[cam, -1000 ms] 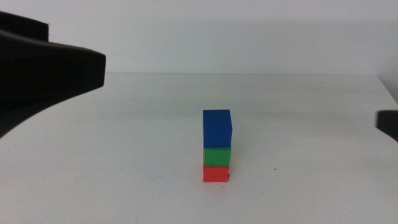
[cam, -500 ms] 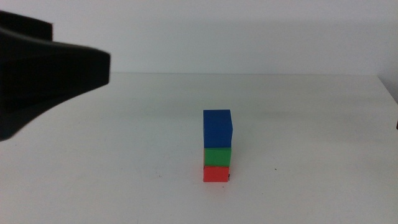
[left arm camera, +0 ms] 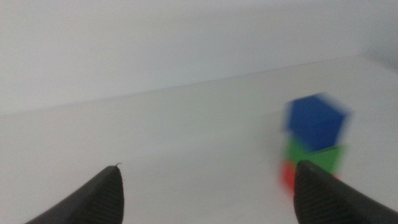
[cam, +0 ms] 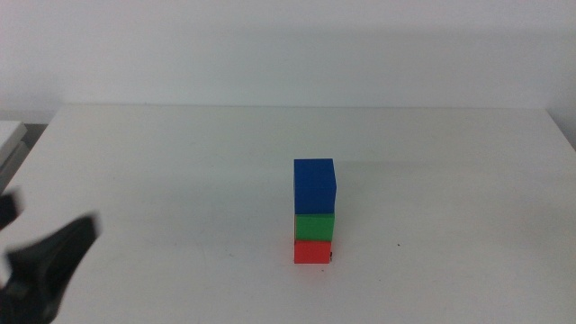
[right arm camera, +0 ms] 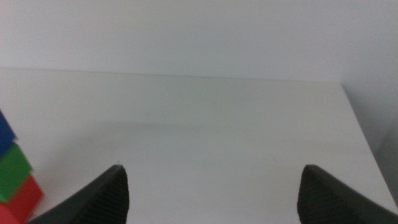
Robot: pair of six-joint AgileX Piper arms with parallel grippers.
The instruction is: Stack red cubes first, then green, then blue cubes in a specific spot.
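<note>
Three-cube stack standing on white table, slightly right of centre in middle view. Red cube at base, touching tabletop; green cube on top of it; blue cube on top of green. Blue looks larger there and overhangs a little toward 3 o'clock. Stack upright, faces roughly aligned. Tiny black tick peeking out at red cube's lower right corner, touching its edge; second tick not visible. Lone small black dot on table at 3 o'clock from stack base, apart from it.

Left gripper low at picture's bottom-left corner in middle view, blurred, dark. Stack at roughly 2 to 3 o'clock from it, well apart, nothing between. In left wrist view left gripper spread wide, holding nothing, bare table between fingertips. Stack there blurred, blue cube over green cube over red cube, just beside and partly behind one jaw, outside the gap.

Right gripper not seen in middle view. In right wrist view also spread wide, gripping nothing, only table between jaws. Stack cut off at picture edge: blue cube, green cube, red cube, outside the gap, near one jaw but not touching.
</note>
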